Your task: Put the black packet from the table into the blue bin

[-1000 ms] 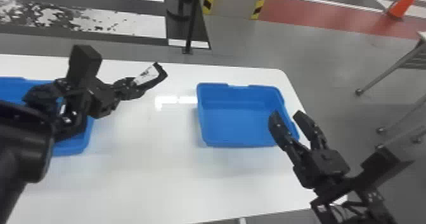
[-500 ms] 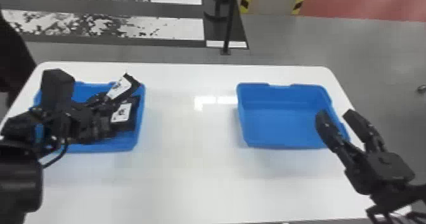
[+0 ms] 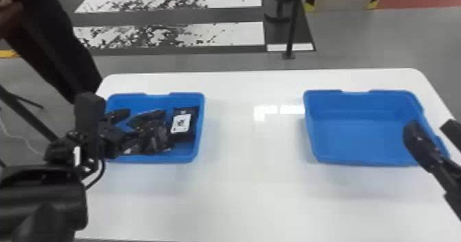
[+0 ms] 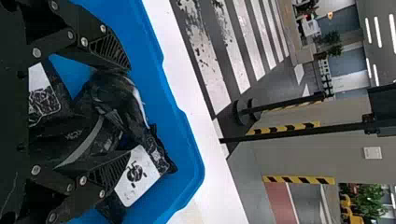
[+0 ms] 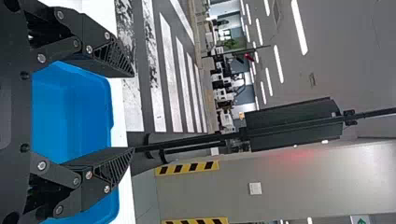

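pretty bright indoor light, long white ceiling strip lights (image 5: 299, 28) glowing in the right wrist view, blocky glare off the glossy white tabletop (image 3: 240, 196), super soft shadow by the right-hand blue plastic bin (image 3: 363, 138), faint reddish glow on the grey wall (image 5: 280, 196)

From my seat at the controls, I'm looking at a white table (image 3: 253, 190) with a smooth, glossy top and rounded far corners. I can make out patches of light shining back off it (a bit of glare, nothing that bothers me). Two blue bins sit directly on it, both upright, well apart from each other. I have the left blue bin (image 3: 156, 95) near the table's left edge and the right blue bin (image 3: 356, 135) near its right edge, both toward the far side, with the white surface running between them.
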